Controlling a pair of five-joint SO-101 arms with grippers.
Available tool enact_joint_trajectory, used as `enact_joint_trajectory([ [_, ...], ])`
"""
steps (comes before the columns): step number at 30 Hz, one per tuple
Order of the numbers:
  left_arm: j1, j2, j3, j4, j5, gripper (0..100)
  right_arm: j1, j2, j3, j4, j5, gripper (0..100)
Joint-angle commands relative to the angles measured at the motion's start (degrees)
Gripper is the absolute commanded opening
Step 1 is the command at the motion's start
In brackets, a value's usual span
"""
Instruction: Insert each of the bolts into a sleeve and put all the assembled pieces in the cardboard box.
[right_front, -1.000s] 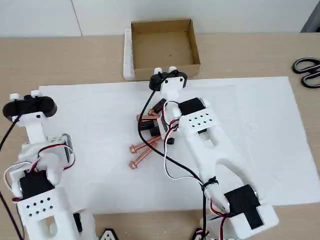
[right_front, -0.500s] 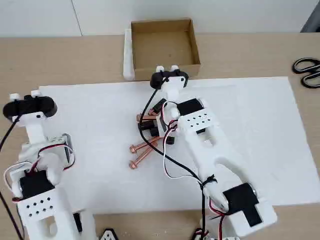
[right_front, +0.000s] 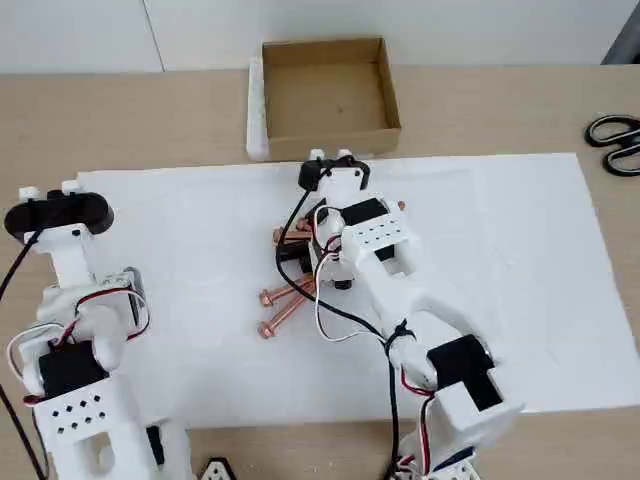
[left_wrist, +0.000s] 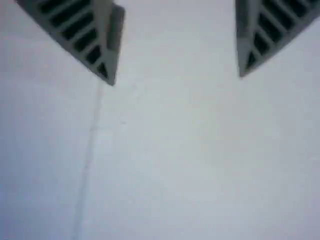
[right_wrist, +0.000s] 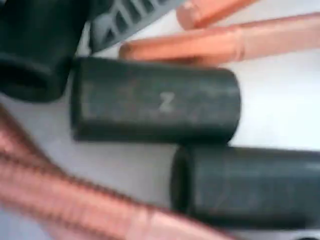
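Observation:
Several copper bolts (right_front: 288, 306) and black sleeves (right_front: 296, 252) lie in a heap on the white sheet, near the middle of the table. My right gripper (right_front: 314, 246) is down over that heap. In the right wrist view it stands open, one finger (right_wrist: 125, 20) beside a black sleeve (right_wrist: 152, 106). A second sleeve (right_wrist: 245, 186) and bolts (right_wrist: 220, 42) lie close around it. The cardboard box (right_front: 384, 88) stands at the back, with nothing in it. My left gripper (left_wrist: 175, 75) hangs open over bare sheet at the left side.
A white block (right_front: 257, 112) lies against the box's left wall. Black scissors (right_front: 615, 143) rest at the far right on the wooden table (right_front: 120, 110). The white sheet (right_front: 520, 250) stretches flat and bare to the right of the right arm.
My right arm has swung a little left and drawn in over the heap of bolts and sleeves. The left arm has not moved.

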Motion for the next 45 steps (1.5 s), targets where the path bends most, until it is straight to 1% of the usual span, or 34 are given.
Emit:
enact_joint_trajectory([
  [1,0.2,0.0,-0.7,-0.1,-0.4,15,0.0,0.2,-1.1,-0.4,-0.4,11.7],
  [4,0.2,0.0,-0.7,-0.1,-0.4,15,0.0,0.2,-1.1,-0.3,-0.4,11.0],
  [7,0.2,0.0,-0.7,-0.1,-0.4,15,0.1,-0.2,-1.1,-0.3,0.2,4.6],
  [10,0.2,0.0,-0.7,-0.1,-0.4,15,0.1,-0.4,-1.8,0.0,4.5,2.0],
  [14,0.2,0.0,-0.7,-0.1,-0.4,15,0.3,-2.4,-7.4,8.3,6.2,2.1],
  [18,0.2,0.0,-1.1,-0.4,-0.4,15,1.6,-7.3,-13.1,13.7,9.1,2.1],
  [19,0.2,0.0,-1.1,-0.5,-0.4,15,2.3,-8.5,-14.5,15.1,9.5,2.1],
  [23,-0.1,0.0,-0.7,-5.5,-0.4,15,5.5,-12.8,-18.7,20.8,10.7,2.1],
  [28,0.1,-0.1,-2.8,-4.8,-0.4,15,11.6,-15.0,-21.5,27.7,10.8,2.1],
  [31,2.3,0.4,-4.4,-2.8,-0.6,15,14.3,-15.1,-21.6,30.5,12.0,2.1],
  [33,5.5,0.5,-5.4,-1.4,-1.0,15,15.3,-15.1,-21.5,31.6,12.7,2.1],
  [35,9.4,1.0,-6.6,-0.3,-2.9,15,16.2,-15.1,-21.5,32.0,12.7,2.1],
  [38,13.4,6.2,-10.5,1.1,-3.9,15,16.8,-15.1,-21.5,32.1,12.7,2.0],
  [45,16.5,29.6,-26.7,5.3,-3.3,15,16.5,-15.0,-21.4,32.1,12.7,1.9],
])
